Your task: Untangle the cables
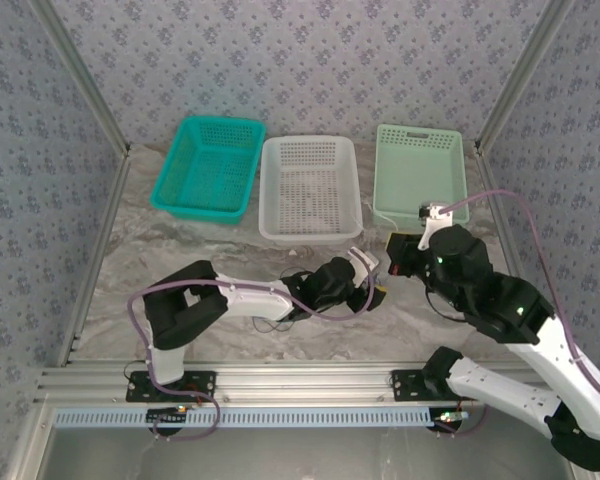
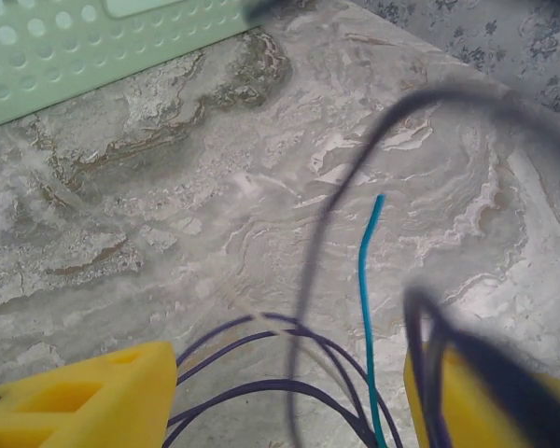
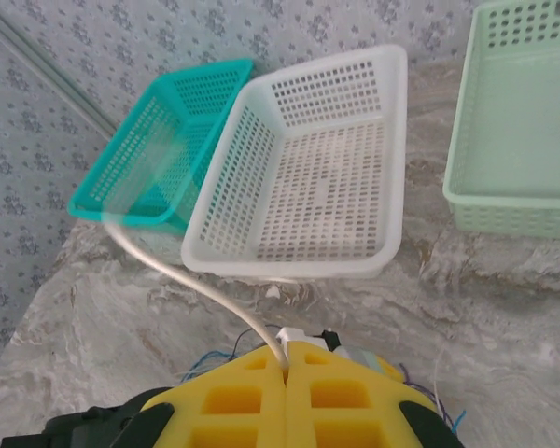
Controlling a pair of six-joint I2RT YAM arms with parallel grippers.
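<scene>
The cables (image 2: 261,350) are thin purple strands on the marble, crossed by a teal strand (image 2: 366,271) and a blurred dark loop (image 2: 308,280). My left gripper (image 2: 289,401) is open, its yellow fingers (image 2: 84,397) on either side of these strands near the table's middle (image 1: 373,288). More thin dark cable (image 1: 278,323) lies under the left arm. My right gripper (image 3: 287,359) is shut on a white cable (image 3: 182,275) that arcs up and to the left. It hangs well above the left gripper (image 1: 392,262). Thin blue and purple strands (image 3: 215,357) show beside its fingers.
Three baskets stand side by side at the back: teal (image 1: 185,205), white (image 1: 310,235) and pale green (image 1: 420,130). The green basket's corner (image 2: 75,56) lies close ahead of the left gripper. Patterned walls and metal posts close in the table.
</scene>
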